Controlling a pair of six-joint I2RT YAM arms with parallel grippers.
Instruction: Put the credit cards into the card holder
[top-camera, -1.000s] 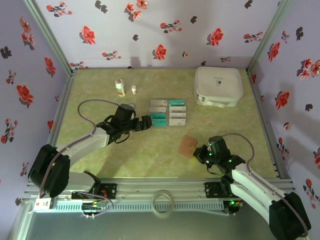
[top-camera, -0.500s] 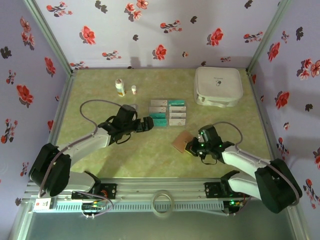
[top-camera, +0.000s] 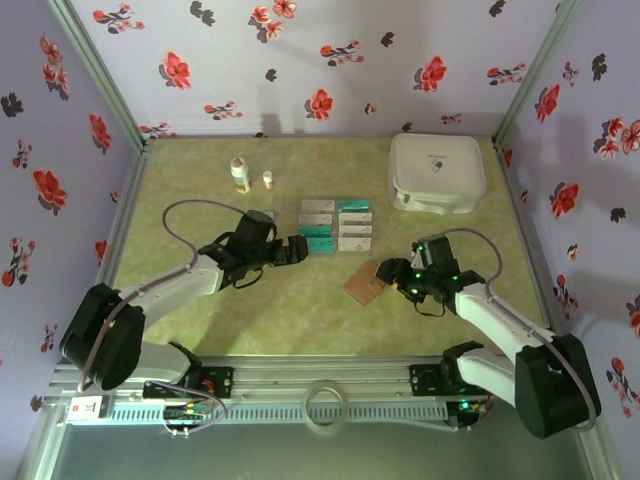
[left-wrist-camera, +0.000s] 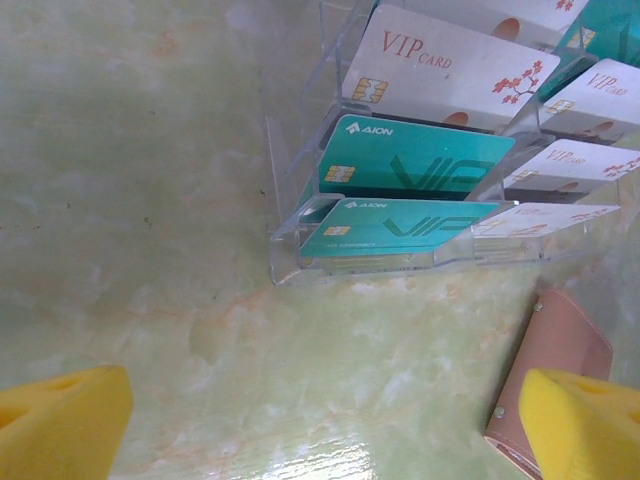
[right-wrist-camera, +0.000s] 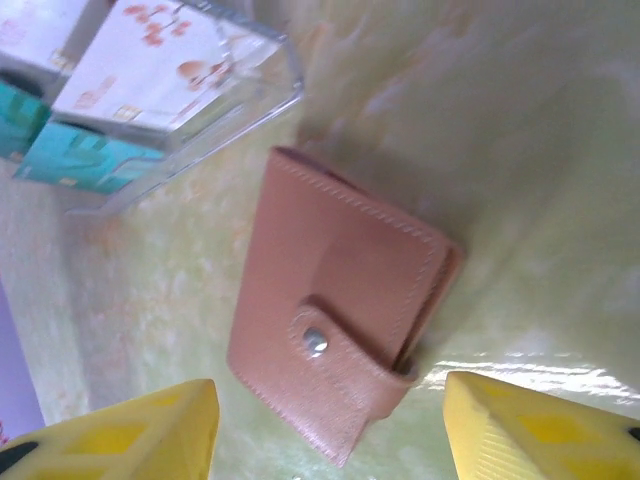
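The pinkish-brown card holder (top-camera: 365, 288) lies flat on the green table, snapped shut, just in front of the clear tray (top-camera: 337, 225). The tray holds the credit cards: teal ones (left-wrist-camera: 415, 172) in its near slots and white VIP ones (left-wrist-camera: 450, 65) behind and beside them. My right gripper (top-camera: 388, 276) is open just right of the card holder (right-wrist-camera: 340, 310), its yellow fingertips (right-wrist-camera: 150, 430) apart on either side of the holder's near end and not touching it. My left gripper (top-camera: 298, 247) is open and empty just left of the tray. The holder's corner (left-wrist-camera: 555, 370) shows beside its right fingertip.
A large white rounded case (top-camera: 436, 172) sits at the back right. Two small bottles (top-camera: 240, 174) stand at the back left. Floral walls close in the table on three sides.
My right gripper pushed the card holder slightly left towards the tray, then opened and let go of it. The left arm has hardly moved.
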